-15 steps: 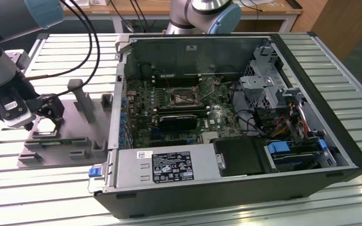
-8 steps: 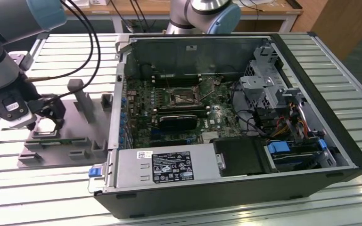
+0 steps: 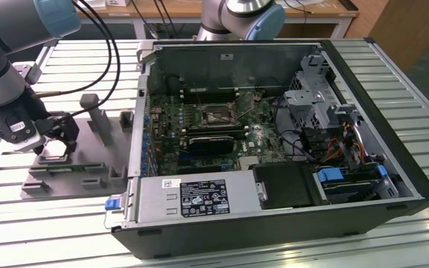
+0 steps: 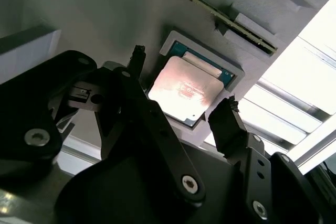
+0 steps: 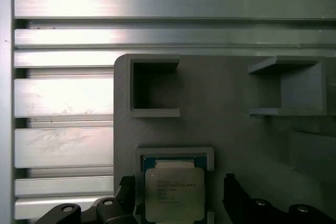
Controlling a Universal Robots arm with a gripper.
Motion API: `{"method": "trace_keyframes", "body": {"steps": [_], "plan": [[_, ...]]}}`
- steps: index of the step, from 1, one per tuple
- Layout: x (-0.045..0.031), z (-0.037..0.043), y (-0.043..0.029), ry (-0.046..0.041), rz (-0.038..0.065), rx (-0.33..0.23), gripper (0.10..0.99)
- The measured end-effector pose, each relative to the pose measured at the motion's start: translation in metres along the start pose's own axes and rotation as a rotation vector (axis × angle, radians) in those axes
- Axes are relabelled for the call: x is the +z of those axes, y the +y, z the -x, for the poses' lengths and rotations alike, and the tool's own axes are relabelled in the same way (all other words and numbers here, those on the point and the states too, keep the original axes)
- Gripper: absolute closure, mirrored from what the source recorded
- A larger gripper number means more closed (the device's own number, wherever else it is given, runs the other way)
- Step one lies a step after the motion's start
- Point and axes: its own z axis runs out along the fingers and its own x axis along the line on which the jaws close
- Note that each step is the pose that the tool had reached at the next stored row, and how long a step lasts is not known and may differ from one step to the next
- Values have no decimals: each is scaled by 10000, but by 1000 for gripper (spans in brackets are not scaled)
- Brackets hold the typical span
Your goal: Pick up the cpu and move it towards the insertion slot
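- Gripper (image 4: 182,78): fingers spread, one on either side of the cpu.
- cpu (image 5: 174,193): seated in the grey fixture's (image 3: 95,153) recess, with small printed lines on its lid.
- insertion slot (image 3: 218,115): well apart from the fixture, inside the computer case (image 3: 274,234).

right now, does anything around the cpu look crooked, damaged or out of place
Nothing stands out. The small square silvery-topped cpu lies flat and straight in its recess in the grey plastic holder, the black end effector open astride it.
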Motion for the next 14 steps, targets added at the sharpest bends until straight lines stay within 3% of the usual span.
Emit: {"method": "trace_keyframes", "body": {"steps": [3,7,14], "plan": [[1,0,1,6,0,1,322],[5,-1,0,74,-3,2,322],[6,-9,-1,74,-2,2,322]]}}
